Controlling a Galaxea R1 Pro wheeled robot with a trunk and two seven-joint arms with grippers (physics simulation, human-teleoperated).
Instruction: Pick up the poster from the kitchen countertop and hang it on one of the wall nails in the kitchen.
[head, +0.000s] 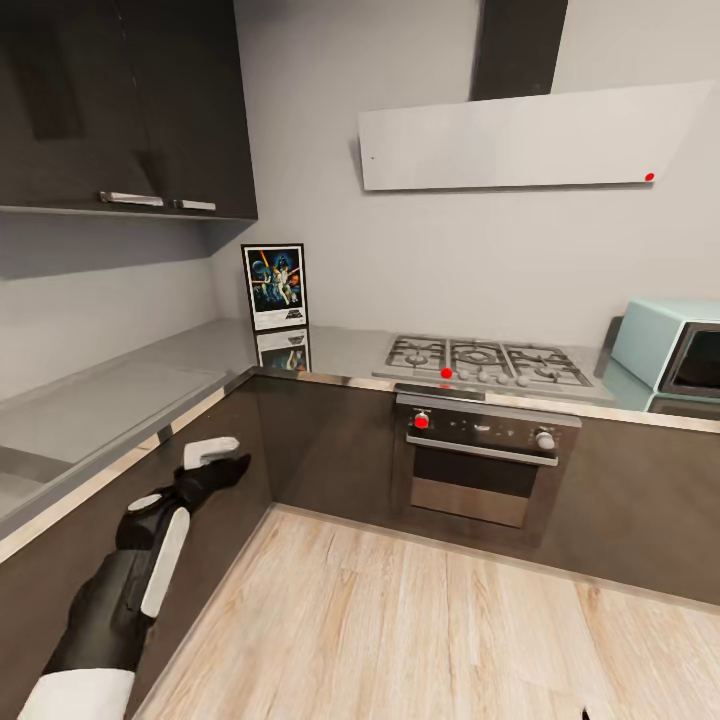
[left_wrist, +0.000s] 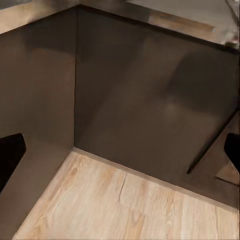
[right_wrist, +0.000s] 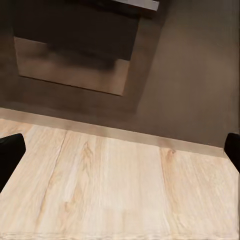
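While poster (head: 274, 287) stands upright on kitchen countertop (head: 190, 362), leaning vs. grey wall in the corner, both arms are low.
Left gripper (left_wrist: 120, 150) & right gripper (right_wrist: 120, 150): jaws wide apart, nothing betw. them, over wood floor (head: 420, 630) near dark cabinets (head: 330, 440); gas hob (head: 485, 363) right of poster.

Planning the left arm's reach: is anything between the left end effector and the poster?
The left end effector is low, in front of the cabinet front, below the countertop edge. The poster leans on the wall atop it, so that edge intervenes; nothing else on the countertop blocks it.
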